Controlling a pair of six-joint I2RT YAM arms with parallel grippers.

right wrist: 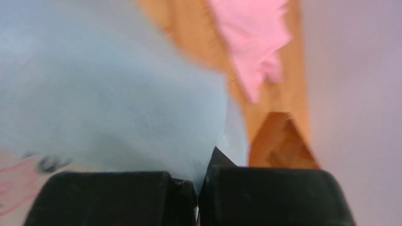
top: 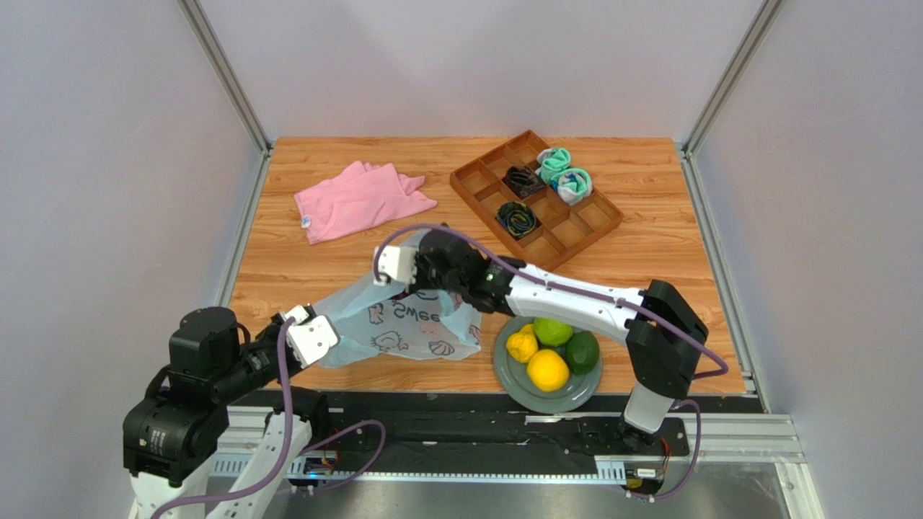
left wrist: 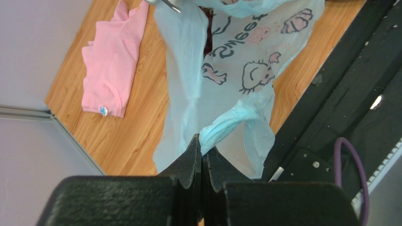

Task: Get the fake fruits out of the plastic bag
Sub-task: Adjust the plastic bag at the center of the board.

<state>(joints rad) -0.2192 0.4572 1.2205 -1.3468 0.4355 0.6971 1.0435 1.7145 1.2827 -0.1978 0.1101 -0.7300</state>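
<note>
Together, left gripper [left wrist: 202, 150] and right gripper [right wrist: 198, 186], both tight on the plastic bag [top: 417, 324]

R gripper [right wrist: 198, 190] jaws pinched together on blurry plastic bag [right wrist: 108, 94], w/ pink cloth [right wrist: 250, 42] beyond on table [right wrist: 179, 23].

dial: table [top: 672, 249] in the top view, 12 o'clock = far edge
cloth [top: 358, 202]: 11 o'clock, flat, well apart from the rest
divided tray [top: 590, 225]: 1 o'clock, set askew
rolled socks [top: 563, 173]: in the tray's compartments, toward its 10 to 12 o'clock side
plastic bag [top: 412, 324]: 7 o'clock, near the near edge
plate [top: 505, 375]: 5 o'clock, just beside the bag at its 3 o'clock
fake fruits [top: 547, 370]: four on the plate, bunched together
left gripper [left wrist: 202, 150]: at the bag's 8 o'clock end
right gripper [right wrist: 203, 174]: at the bag's 11 o'clock edge
</note>
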